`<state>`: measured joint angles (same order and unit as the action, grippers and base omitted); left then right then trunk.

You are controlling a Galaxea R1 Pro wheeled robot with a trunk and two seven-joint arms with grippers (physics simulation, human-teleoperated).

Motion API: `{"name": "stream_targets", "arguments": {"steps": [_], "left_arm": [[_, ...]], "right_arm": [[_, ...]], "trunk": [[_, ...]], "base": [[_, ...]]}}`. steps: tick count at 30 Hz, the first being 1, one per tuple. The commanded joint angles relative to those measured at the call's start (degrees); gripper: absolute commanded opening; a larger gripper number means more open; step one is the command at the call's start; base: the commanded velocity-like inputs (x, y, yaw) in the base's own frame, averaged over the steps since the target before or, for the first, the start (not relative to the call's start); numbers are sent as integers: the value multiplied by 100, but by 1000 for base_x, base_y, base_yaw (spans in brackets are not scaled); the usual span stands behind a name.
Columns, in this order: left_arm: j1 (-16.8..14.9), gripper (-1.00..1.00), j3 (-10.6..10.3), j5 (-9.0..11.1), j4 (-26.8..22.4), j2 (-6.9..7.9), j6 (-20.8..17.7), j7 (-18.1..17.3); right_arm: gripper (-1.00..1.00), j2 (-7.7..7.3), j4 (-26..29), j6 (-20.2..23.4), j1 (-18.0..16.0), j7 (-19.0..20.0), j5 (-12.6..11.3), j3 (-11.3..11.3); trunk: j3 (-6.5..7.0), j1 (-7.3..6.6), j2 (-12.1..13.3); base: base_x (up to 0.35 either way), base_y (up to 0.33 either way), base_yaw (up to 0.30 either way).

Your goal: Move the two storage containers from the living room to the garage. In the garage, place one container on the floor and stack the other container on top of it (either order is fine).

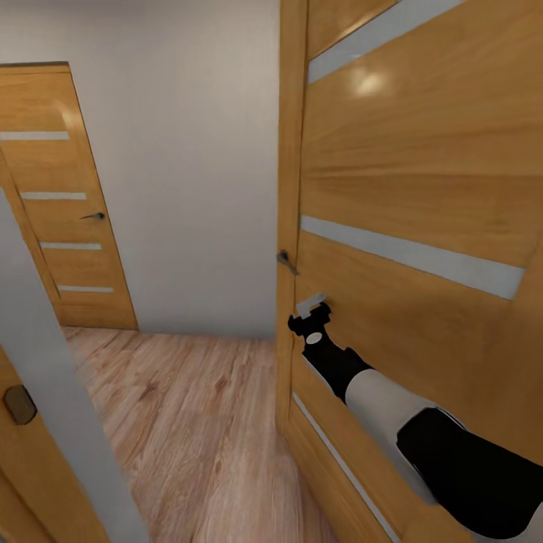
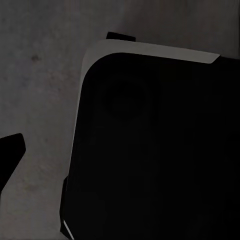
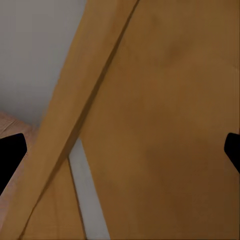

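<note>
Wood grain dominates the head view: a tall door [image 1: 422, 188] with pale horizontal strips takes up the right half of the frame, its dark handle [image 1: 286, 262] at the centre. The right arm [image 1: 422, 430] rises from the lower right, and its gripper [image 1: 311, 311] sits against the door panel just below the handle; I cannot tell from here how its fingers stand. A second door [image 1: 68, 211] is shut in the upper left, set in a grey wall [image 1: 196, 151], with plank flooring [image 1: 188, 422] below. No container is in sight.

Left wrist view: dim, a black rounded body [image 2: 155, 150] with a pale edge over grey ground; one dark fingertip [image 2: 11, 150] at the left edge, so its state I cannot tell.

Right wrist view: two fingertips [image 3: 10, 155] at opposite edges, spread wide, with the door's panel between them.
</note>
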<state>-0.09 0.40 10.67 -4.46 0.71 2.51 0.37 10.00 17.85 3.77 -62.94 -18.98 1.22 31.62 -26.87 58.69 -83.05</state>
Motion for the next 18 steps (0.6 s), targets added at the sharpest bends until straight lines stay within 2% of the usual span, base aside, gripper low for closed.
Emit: {"name": "stream_targets", "arguments": {"steps": [1, 10, 18], "left_arm": [[0, 100, 0, 31, -3, 0, 12, 3], [0, 100, 1, 31, -3, 0, 12, 4], [0, 100, 2, 31, -3, 0, 12, 7]], "right_arm": [[100, 0, -1, 44, -8, -70, 46, 13], [100, 0, -87, 32, -8, -159, 247, 5], [100, 0, -461, -70, -8, -159, 220, 3]], "trunk": [[-6, 3, -2], [-6, 3, -2], [-6, 3, -2]], "base": [[319, 0, 0], [320, 0, 0], [320, 0, 0]]}}
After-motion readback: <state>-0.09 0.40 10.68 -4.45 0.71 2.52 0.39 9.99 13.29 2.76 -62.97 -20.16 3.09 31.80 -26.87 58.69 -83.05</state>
